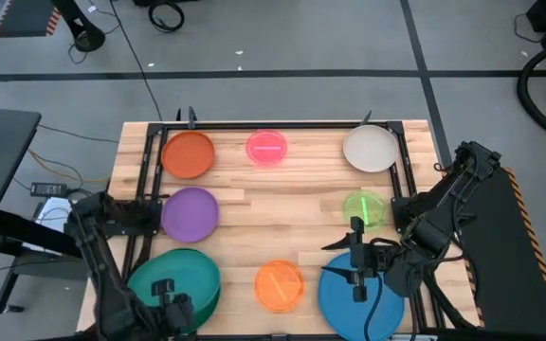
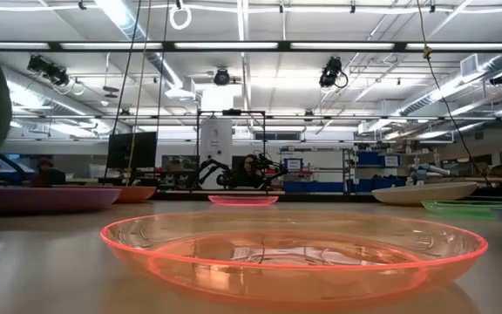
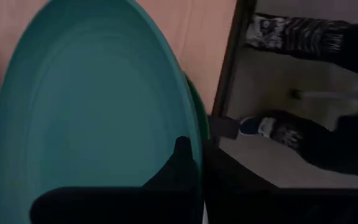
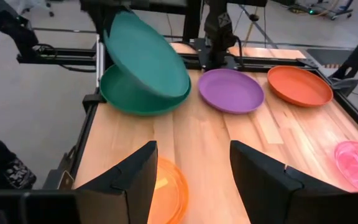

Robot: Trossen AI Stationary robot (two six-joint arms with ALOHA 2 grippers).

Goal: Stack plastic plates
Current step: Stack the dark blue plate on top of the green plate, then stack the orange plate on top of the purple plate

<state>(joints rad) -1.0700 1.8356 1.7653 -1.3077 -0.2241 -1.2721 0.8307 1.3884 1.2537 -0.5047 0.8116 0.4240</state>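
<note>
The teal plate (image 4: 145, 56) stands tilted over the large green plate (image 4: 138, 99) at the table's near left corner, with my left gripper (image 1: 166, 296) shut on it. My right gripper (image 4: 191, 180) hangs open above the far edge of the blue plate (image 1: 363, 303) and touches nothing. Flat on the table lie the small orange plate (image 1: 279, 284), purple plate (image 1: 191, 212), orange-red plate (image 1: 190, 153), pink plate (image 1: 266, 147), beige plate (image 1: 371, 149) and small green plate (image 1: 364, 208). My left gripper holds the teal plate by its rim (image 3: 194, 134) on the near side. One finger (image 3: 180, 165) lies on the plate's inner face; the other shows outside the rim. The held edge is raised, and the opposite edge (image 4: 176, 93) rests in the green plate.
A dark metal frame (image 1: 150, 170) runs along the table's left, far and right edges. Bare wood (image 1: 282, 208) lies in the middle between the plates. In the low view the small orange plate (image 2: 295, 253) fills the foreground. Beyond the table's near edge a person's shoes (image 3: 278, 127) show.
</note>
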